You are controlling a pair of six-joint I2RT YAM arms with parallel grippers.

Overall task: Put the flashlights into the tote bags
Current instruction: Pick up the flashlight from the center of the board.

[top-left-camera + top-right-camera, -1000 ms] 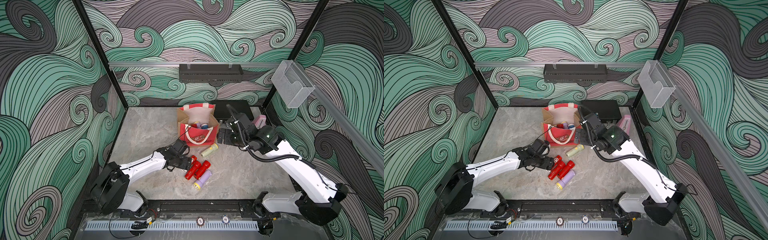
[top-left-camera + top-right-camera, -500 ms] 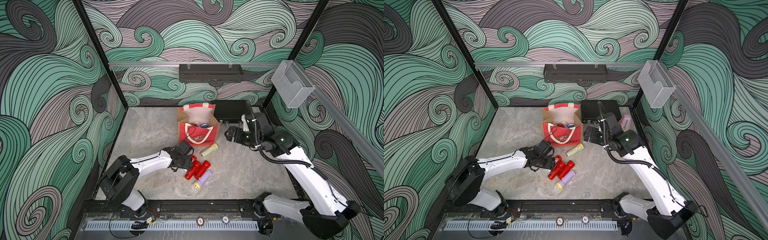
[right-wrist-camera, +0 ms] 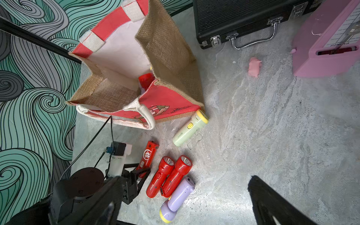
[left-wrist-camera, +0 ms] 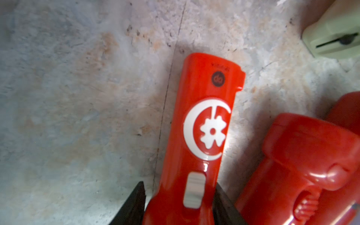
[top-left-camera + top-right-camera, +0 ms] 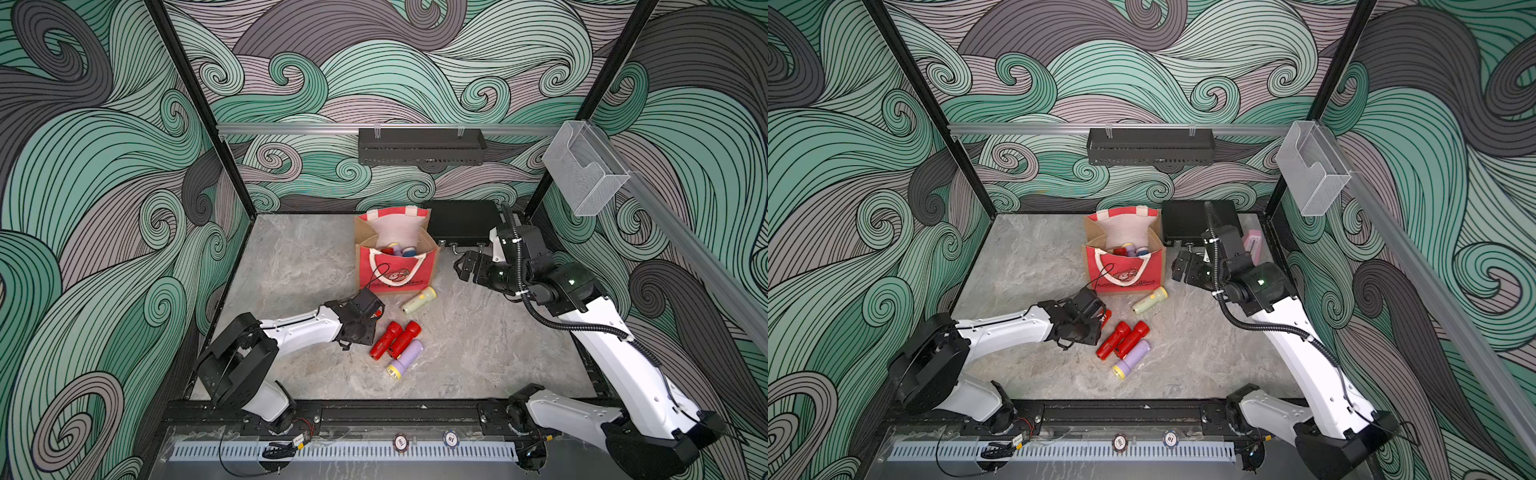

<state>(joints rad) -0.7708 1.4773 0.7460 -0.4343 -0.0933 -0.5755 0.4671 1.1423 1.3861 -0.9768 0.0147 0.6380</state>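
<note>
In both wrist views: left gripper [image 4: 179,186] with black fingers [image 4: 134,206] on both sides of a flat red plastic flashlight with a white crescent-and-flower mark [image 4: 204,126], at its end with the grey slide switch. Jaws partly closed about it, one finger against the plastic, a thin gap at the other; cannot tell if pinched. Lies flat on the grey marbled tabletop [image 5: 291,270], near the front of the boxy jute tote bag with red front and white rope handles [image 5: 397,270].

Only in the right wrist view: a small pink lump [image 3: 254,69] on the table near the black ribbed hard case [image 3: 243,17] and the pink metronome [image 3: 327,42]. In both top views: red, lilac and blue flashlight ends [image 5: 399,249] inside the bag; right gripper [image 5: 467,266] beside the bag, above the table, jaws wide apart, holding nothing.

On the open table: two glossy red round-headed flashlights [image 5: 385,340] side by side, a lilac yellow-rimmed flashlight [image 5: 405,357] against them, a pale green flashlight [image 5: 417,301] by the bag's corner. Around, walls with green and grey wave pattern [image 5: 104,166]. Much bare table on the left arm's side and toward the near edge; far right corner crowded by case and metronome.
</note>
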